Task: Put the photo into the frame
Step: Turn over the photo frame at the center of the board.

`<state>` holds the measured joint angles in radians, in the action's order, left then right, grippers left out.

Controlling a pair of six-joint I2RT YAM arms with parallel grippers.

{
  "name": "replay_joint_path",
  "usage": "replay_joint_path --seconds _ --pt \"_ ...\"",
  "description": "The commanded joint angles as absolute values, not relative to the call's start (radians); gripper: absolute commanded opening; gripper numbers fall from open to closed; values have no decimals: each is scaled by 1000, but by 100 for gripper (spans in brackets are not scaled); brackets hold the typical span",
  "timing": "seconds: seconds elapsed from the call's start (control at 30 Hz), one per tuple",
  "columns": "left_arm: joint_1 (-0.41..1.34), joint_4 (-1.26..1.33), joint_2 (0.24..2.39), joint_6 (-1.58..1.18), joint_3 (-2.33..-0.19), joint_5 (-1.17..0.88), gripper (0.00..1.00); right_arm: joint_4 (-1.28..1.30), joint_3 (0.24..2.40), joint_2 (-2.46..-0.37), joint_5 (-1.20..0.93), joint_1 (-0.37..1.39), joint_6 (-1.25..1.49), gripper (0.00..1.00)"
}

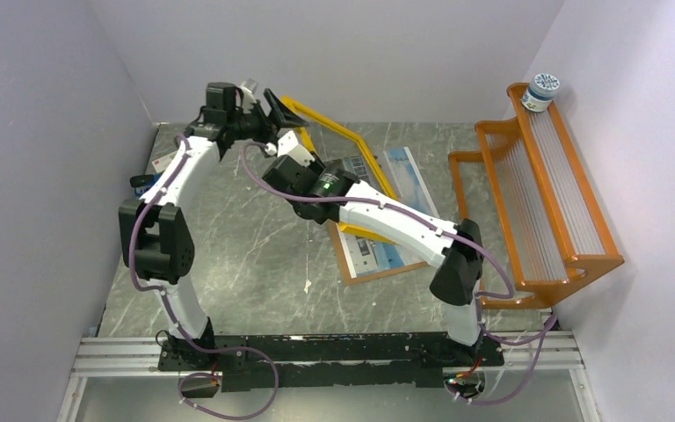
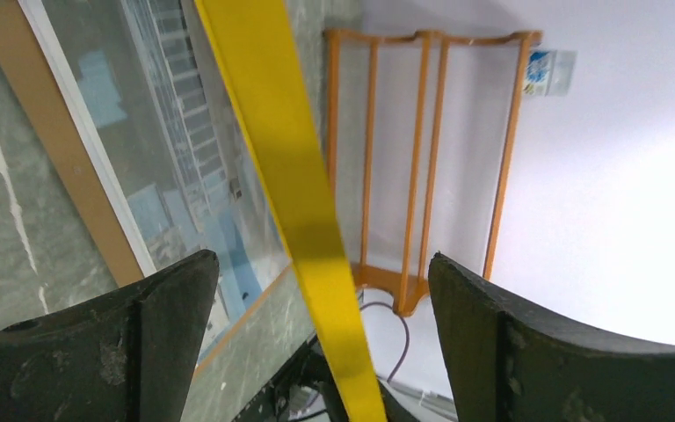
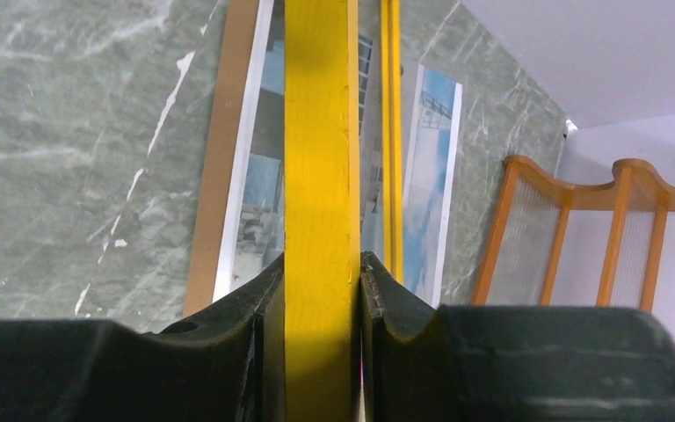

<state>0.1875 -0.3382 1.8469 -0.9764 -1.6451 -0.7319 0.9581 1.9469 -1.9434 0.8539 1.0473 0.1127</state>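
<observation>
The frame (image 1: pixel 343 132), with its thin yellow border, stands tilted up over the back of the table. My right gripper (image 1: pixel 288 149) is shut on its near left border; in the right wrist view both pads press the yellow bar (image 3: pixel 319 176) at the gripper (image 3: pixel 319 268). My left gripper (image 1: pixel 277 108) is at the frame's top left corner. Its fingers (image 2: pixel 167 334) stand wide open on either side of the yellow bar (image 2: pixel 299 202) without touching it. The photo (image 1: pixel 409 180) lies picture side up on a brown backing panel (image 1: pixel 352 268) under the frame, partly hidden by the right arm. The print (image 3: pixel 431 176) also shows through the pane.
An orange slatted rack (image 1: pixel 545 193) stands along the right wall with a small blue-and-white jar (image 1: pixel 542 90) on its top end. A few small things (image 1: pixel 145 180) lie at the table's left edge behind the left arm. Walls close in the back and both sides.
</observation>
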Motion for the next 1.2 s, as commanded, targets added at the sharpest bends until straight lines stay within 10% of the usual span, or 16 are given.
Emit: replay_joint_path --seconds 0.0,0.4,0.67,1.17 --pt "98 -345 1756 -942 -1723 -738 94 869 2011 -1844 873 1022 80 0" --pt "-63 -382 1691 -856 -1822 -868 94 850 2197 -1869 750 965 91 0" --pt "-133 -413 1441 -776 -1529 -434 94 847 2344 -1883 415 951 242 0" --pt "-164 -536 1266 -721 -1137 -115 94 449 1836 -1734 -24 733 780 0"
